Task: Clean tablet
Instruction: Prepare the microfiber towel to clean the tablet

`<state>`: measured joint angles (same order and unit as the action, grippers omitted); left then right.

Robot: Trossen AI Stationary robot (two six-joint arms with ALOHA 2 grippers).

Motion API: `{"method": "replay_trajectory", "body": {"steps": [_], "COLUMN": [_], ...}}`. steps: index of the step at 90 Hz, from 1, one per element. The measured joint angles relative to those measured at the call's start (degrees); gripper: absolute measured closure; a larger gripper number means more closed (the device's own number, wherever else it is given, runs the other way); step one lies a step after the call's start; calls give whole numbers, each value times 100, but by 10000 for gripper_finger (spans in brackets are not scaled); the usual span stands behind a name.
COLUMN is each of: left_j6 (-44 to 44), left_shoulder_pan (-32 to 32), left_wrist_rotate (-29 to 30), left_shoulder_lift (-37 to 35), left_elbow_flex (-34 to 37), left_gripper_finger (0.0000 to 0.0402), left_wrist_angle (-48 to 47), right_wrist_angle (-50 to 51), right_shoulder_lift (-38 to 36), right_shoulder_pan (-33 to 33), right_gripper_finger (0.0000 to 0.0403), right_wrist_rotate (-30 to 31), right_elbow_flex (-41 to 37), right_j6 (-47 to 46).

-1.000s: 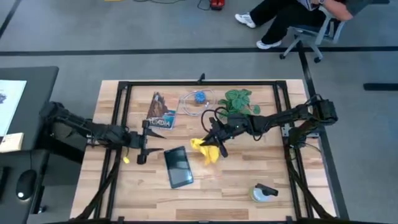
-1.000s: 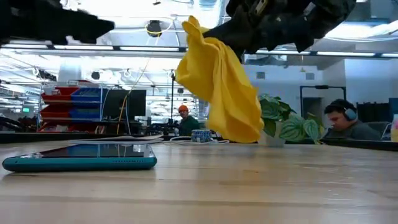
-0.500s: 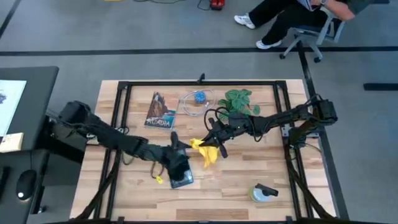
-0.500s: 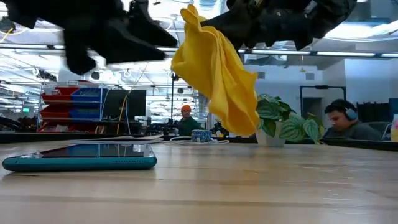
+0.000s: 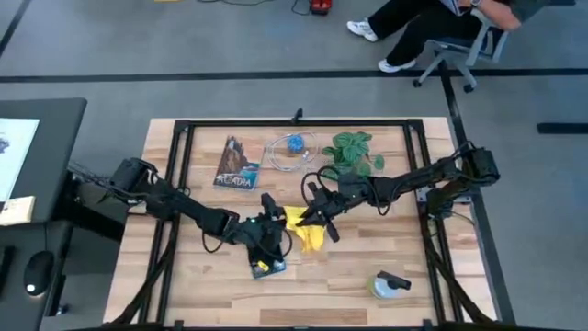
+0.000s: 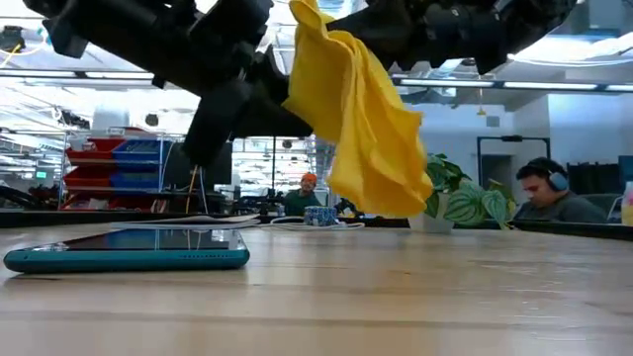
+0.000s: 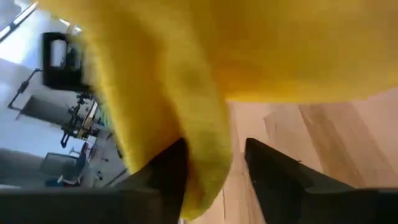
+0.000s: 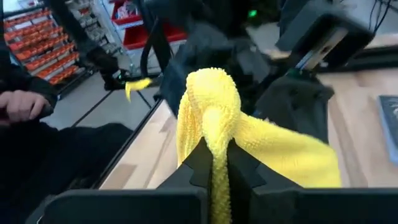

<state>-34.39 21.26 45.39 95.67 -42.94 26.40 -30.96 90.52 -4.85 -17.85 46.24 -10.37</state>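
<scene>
Just below the centre of the high view, the tablet [image 5: 266,253] is seen lying flat on the wooden desk [image 5: 349,276], largely covered by the left arm reaching over it; only its lower end shows there. In the low view the tablet [image 6: 129,249] is seen at the lower left of the frame, flat on the desk [image 6: 396,297], with a teal edge and a glossy screen facing up.

The left gripper [image 5: 273,230] is held above the tablet's upper end, just beside the yellow cloth [image 5: 305,230]. In the left wrist view its two dark fingers [image 7: 168,168] are spread apart, with a fold of the yellow cloth [image 7: 186,81] hanging between and in front of them; whether the cloth is touched cannot be told.

The right gripper [image 5: 317,213] is placed immediately right of the left one, above the desk and to the upper right of the tablet. The yellow cloth [image 8: 214,124] is pinched between its closed fingers [image 8: 239,165] and is seen in the low view draping down clear of the desk [image 6: 356,119].

Along the upper part of the desk in the high view, a printed booklet [image 5: 237,164], a coiled cable with a blue object [image 5: 292,147] and a green plant [image 5: 354,149] are found. A spray bottle [image 5: 388,284] lies at the lower right.
</scene>
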Motion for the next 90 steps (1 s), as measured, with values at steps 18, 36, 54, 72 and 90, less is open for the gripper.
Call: {"method": "replay_trajectory", "body": {"steps": [18, 36, 54, 72, 90], "left_j6": [13, -378, -503, -217, 250], "left_shoulder_pan": [42, 199, 185, 183, 207], "left_wrist_rotate": [200, 681, 1099, 1518, 1715], "left_shoulder_lift": [-2, -12, -12, -12, -12], "left_elbow_flex": [-2, -3, 7, 9, 9], "left_gripper_finger": [394, 401, 401, 402, 402], "left_wrist_angle": [-160, -321, -758, -1334, -2054], "right_wrist_angle": [460, 1013, 1124, 1141, 1227], "right_shoulder_lift": [0, -2, -4, -4, -4], "right_shoulder_pan": [-183, -216, -229, -318, -712], "right_gripper_finger": [396, 393, 339, 240, 162], "right_wrist_rotate": [24, 113, 807, 1020, 1808], "right_elbow_flex": [0, 14, 15, 13, 13], "right_j6": [-72, 117, 864, 1293, 1387]}}
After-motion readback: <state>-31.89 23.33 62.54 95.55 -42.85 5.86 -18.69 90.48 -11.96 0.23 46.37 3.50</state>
